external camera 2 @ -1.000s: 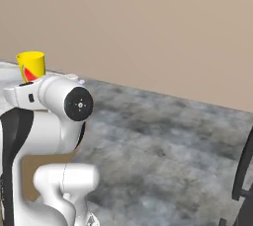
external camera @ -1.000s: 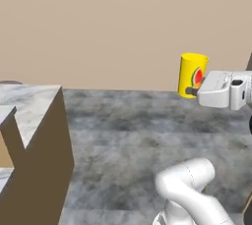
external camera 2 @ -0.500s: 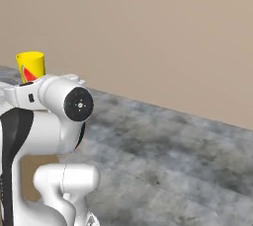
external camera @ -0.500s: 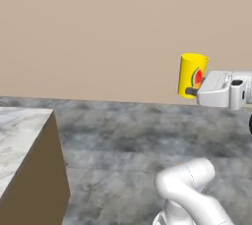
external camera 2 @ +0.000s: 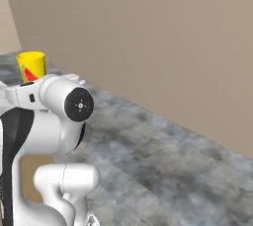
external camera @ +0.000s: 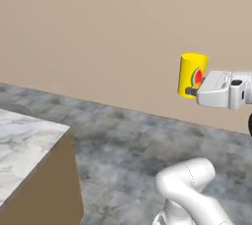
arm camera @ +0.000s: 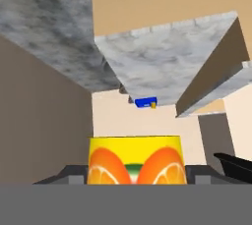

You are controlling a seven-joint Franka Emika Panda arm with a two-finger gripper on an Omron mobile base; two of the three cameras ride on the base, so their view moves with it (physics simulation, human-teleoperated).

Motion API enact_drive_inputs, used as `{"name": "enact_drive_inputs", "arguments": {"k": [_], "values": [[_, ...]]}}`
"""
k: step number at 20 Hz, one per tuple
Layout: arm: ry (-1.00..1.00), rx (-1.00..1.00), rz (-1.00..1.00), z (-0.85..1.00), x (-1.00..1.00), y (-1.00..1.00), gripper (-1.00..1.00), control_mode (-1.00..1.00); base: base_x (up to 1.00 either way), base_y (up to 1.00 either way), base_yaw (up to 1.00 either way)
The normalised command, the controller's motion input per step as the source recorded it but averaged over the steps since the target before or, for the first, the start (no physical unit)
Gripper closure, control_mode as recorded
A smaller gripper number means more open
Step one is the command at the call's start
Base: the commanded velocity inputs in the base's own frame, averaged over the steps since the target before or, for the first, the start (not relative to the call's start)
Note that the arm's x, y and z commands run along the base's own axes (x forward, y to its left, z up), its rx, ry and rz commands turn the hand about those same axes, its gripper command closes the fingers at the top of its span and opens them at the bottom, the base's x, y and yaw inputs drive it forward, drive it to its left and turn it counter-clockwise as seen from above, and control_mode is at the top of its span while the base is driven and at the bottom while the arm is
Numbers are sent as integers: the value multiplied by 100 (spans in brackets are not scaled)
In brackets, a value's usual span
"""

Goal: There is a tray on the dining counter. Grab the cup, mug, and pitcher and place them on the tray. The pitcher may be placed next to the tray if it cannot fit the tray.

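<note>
Beige wall (external camera: 98,37) and mottled grey floor (external camera: 128,140) made up the backdrop, with a marble slab on a tan panel, the dining counter (external camera: 24,140), cutting into the lower left corner of the left base view. Well above that floor the cup (external camera: 192,75) stood upright in the air, a yellow tumbler with a red-and-green picture on its side, held at its lower part by the gripper (external camera: 190,91) at the end of the white hand. From the right base view the cup (external camera 2: 31,66) rose above the white arm's wrist, its open rim up; what it held inside could not be seen. Along the gripper's own camera the cup (arm camera: 136,160) sat at the bottom centre between the dark fingers (arm camera: 238,166), which were spread to the cup's width and pinching it on both sides. Farther out in that view, on the marble surface of the dining counter (arm camera: 162,62) near its far edge, lay the small blue tray (arm camera: 144,102) with a tiny yellow thing, too small to name, touching its edge.
</note>
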Motion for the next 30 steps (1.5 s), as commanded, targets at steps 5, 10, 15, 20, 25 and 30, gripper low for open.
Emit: {"name": "enact_drive_inputs", "arguments": {"k": [5, 10, 15, 20, 25, 30], "values": [[0, 0, 0, 0, 0, 0, 100, 100, 100, -28, 47], [0, 0, 0, 0, 0, 0, 100, 100, 99, -12, 63], [0, 0, 0, 0, 0, 0, 100, 100, 76, -44, 66], [0, 0, 0, 0, 0, 0, 100, 100, 37, -93, 55], [0, 0, 0, 0, 0, 0, 100, 100, 44, -93, 43], [0, 0, 0, 0, 0, 0, 100, 100, 90, -75, 51]]}}
